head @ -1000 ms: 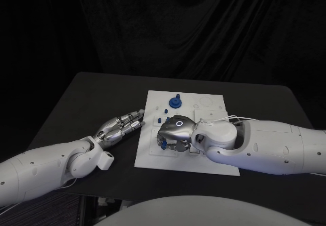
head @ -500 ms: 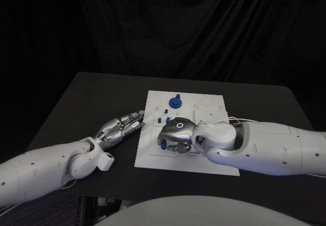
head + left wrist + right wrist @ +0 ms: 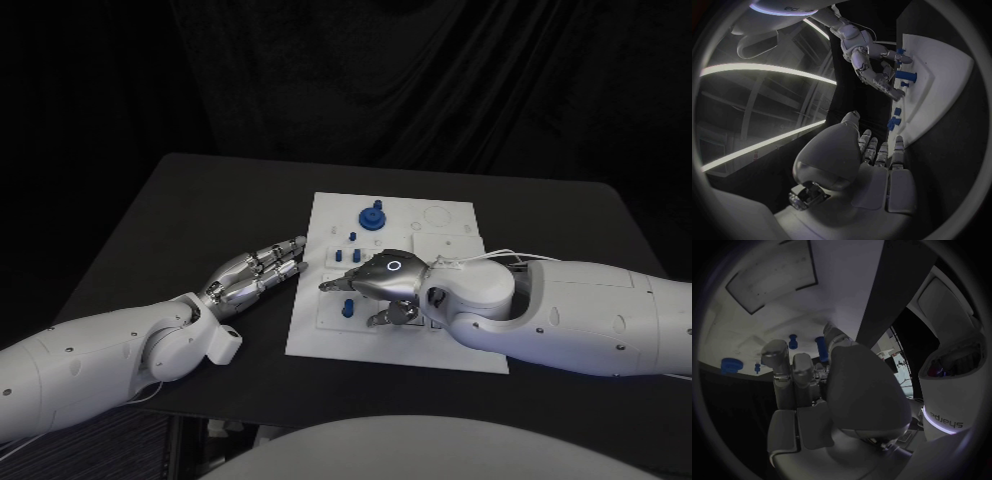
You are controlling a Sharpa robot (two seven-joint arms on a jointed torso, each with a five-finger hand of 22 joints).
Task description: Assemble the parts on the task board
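On the task board (image 3: 325, 335), blue parts (image 3: 372, 216) stand upright; right hand (image 3: 378, 287) hovers spread, empty; left hand (image 3: 257, 271) is still, fingers extended, beside it.

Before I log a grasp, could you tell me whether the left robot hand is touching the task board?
Cannot tell. In the head view the left robot hand has its fingertips at the task board edge, but neither contact nor gap shows plainly.

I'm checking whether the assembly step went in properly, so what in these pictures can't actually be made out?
- The task board area under the right hand: covered by hand and arm.
- Seating of the small blue parts: head view, too small.
- Fingertip contact: right wrist view, blocked by the palm.
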